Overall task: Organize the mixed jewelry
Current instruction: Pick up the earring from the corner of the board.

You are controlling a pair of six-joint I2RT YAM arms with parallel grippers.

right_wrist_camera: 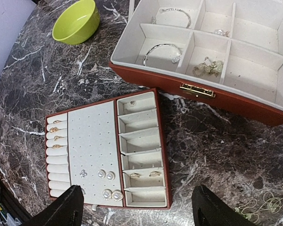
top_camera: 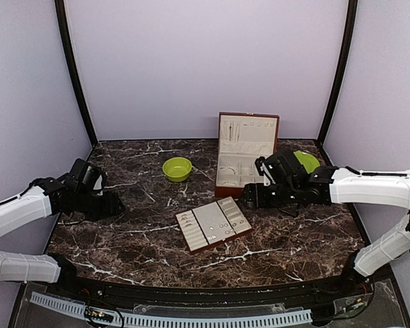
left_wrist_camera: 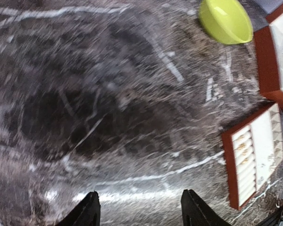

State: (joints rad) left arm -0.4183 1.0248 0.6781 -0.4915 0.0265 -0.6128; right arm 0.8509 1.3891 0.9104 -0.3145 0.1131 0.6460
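Though lying flat in the box (right_wrist_camera: 217, 101), the bangle (right_wrist_camera: 161, 45) runs left to right.

The left arm (top_camera: 17, 212) and the right arm (top_camera: 372, 188) are built the same way. Each has long links covered with smooth white shells that are rounded at the ends. The joints between the shells are black. At the end of each arm there is a bulky black wrist block, seen on the left (top_camera: 82, 184) and on the right (top_camera: 287, 179). A thin dark cable (top_camera: 379, 173) seems to run along the upper edge of the right arm's white link. The left jaws are two matte black fingers (left_wrist_camera: 87, 212) with narrow, angled tips. The right jaws have the same black fingers (right_wrist_camera: 61, 209) with angled tips. I can read no markings or screws.
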